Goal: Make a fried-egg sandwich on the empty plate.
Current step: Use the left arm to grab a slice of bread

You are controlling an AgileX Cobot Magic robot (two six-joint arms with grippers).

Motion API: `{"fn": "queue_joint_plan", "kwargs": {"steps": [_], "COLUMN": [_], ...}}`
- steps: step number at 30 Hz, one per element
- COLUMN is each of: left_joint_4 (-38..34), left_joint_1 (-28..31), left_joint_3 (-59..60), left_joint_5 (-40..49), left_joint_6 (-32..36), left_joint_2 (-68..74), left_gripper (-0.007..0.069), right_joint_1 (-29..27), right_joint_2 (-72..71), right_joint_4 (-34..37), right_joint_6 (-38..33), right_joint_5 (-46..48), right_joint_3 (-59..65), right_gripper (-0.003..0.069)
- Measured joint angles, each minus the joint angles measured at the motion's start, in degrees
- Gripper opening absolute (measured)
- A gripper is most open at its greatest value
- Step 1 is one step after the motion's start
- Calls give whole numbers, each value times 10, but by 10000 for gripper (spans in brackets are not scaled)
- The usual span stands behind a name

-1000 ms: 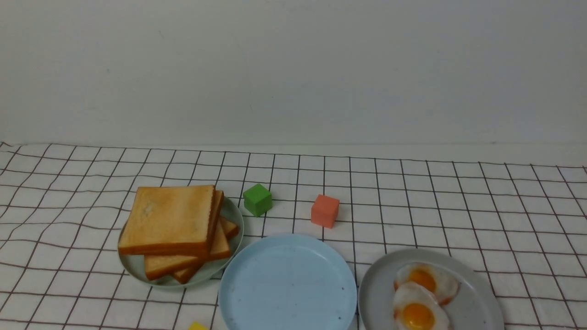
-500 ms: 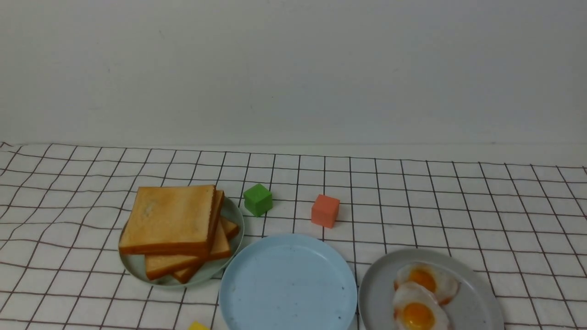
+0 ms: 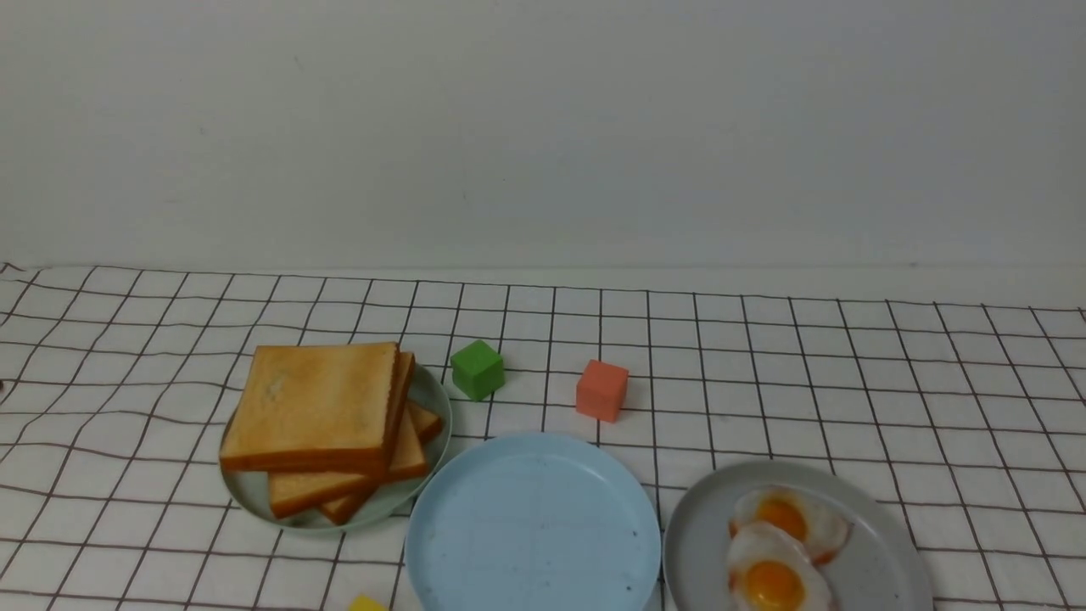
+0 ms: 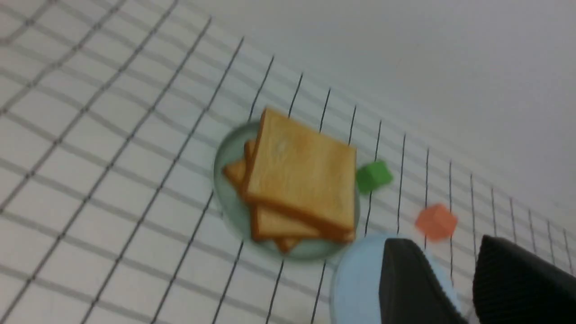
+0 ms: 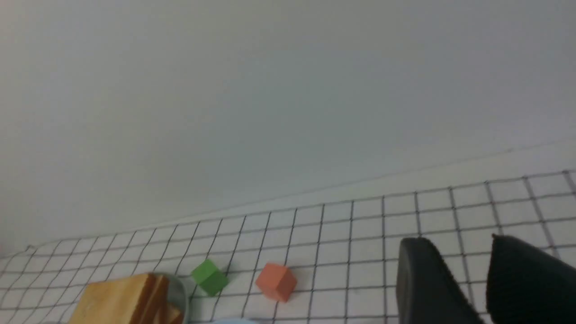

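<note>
Black left pincer (image 4: 443, 245) and black right pincer (image 5: 452, 240), each partly spread, empty, touching nothing

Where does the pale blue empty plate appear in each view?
Front view: empty plate low centre, between the toast plate and the egg plate.
Left wrist view: empty plate beside the toast plate, cut by the frame edge.
Right wrist view: only a sliver at the frame edge.
Shared landmark: orange cube, just beyond the plate.
</note>
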Motion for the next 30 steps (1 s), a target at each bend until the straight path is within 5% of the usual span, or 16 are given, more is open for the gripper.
{"fn": "queue_joint_plan", "kwargs": {"steps": [8, 18, 24, 30], "left_joint_4": [-105, -235, -276, -273], "left_joint_1": [0, 0, 0, 0], "left_joint_3": [11, 52, 52, 52], "left_joint_5": [117, 99, 106, 118], "left_joint_6": [98, 144, 184, 205], "left_joint_2": [12, 23, 57, 86], "left_gripper": [238, 238, 238, 238], "right_joint_1": [22, 57, 67, 68], "right_joint_2": [97, 260, 338, 372], "right_joint_4": [140, 285, 318, 333], "right_joint_6": [-6, -167, -262, -279], "right_joint_5": [-59, -54, 23, 83], "right_joint_3": [28, 5, -53, -74], "right_gripper": [241, 241, 241, 241]}}
